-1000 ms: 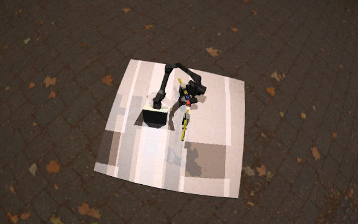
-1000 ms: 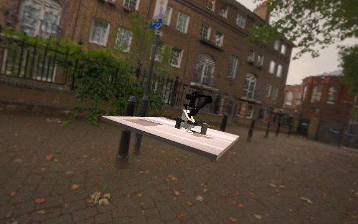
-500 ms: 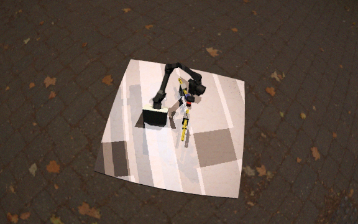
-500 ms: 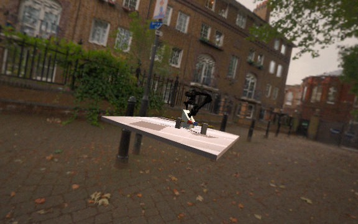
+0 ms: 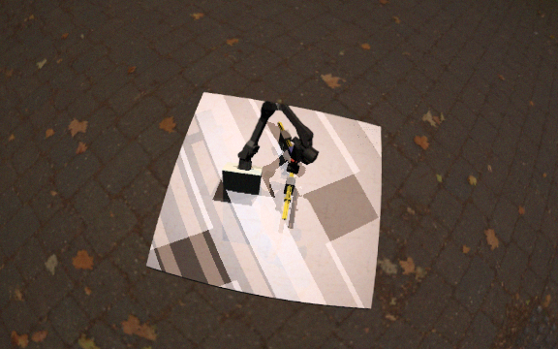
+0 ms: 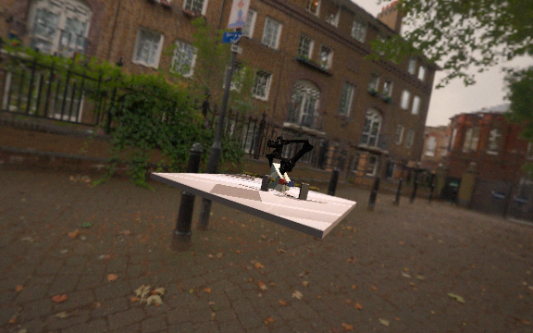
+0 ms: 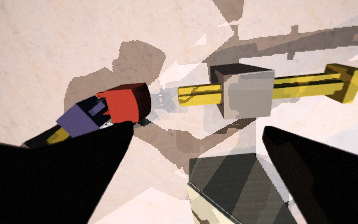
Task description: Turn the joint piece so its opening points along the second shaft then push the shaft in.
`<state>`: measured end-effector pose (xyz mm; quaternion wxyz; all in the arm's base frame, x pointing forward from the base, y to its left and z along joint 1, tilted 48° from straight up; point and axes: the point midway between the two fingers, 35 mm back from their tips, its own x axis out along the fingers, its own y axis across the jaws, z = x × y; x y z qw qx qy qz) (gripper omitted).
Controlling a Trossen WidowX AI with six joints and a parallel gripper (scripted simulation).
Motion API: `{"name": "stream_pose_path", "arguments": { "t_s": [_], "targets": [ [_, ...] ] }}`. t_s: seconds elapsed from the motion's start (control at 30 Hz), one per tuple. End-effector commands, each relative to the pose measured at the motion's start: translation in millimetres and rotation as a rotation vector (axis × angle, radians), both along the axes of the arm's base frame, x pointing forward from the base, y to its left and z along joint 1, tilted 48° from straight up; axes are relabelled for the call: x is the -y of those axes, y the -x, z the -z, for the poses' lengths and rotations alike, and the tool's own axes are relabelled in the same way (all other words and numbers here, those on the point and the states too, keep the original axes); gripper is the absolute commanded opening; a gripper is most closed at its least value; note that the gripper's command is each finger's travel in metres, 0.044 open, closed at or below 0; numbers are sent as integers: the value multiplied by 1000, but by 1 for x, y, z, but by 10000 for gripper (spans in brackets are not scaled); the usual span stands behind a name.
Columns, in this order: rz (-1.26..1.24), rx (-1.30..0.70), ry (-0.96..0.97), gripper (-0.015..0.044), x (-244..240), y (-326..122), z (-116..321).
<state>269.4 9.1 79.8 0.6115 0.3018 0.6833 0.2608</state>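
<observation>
Joint piece, red, lies left of centre in the wrist frame, beside the left-hand fingertip. Gripper spread wide, nothing grasped. Second shaft: near end at wrist-frame centre, apart from joint piece.

Single black arm, base a little left of tabletop's middle in top view. First long link runs up toward tabletop's far edge in that view; elbow bent sharply by that edge. Second long link folds back toward tabletop's middle. Wrist raised above tabletop, pointing downward. Gripper wide open, nothing between fingers; both dark fingers visible in wrist view, well apart.
</observation>
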Motion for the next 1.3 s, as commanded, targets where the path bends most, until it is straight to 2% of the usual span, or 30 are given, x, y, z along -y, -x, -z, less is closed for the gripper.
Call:
{"name": "stream_pose_path", "arguments": {
  "t_s": [0.0,1.27],
  "targets": [
    [58,-63,18,440,-1,1,1],
    [778,-762,159,440,-13,2,8]
  ]
}}
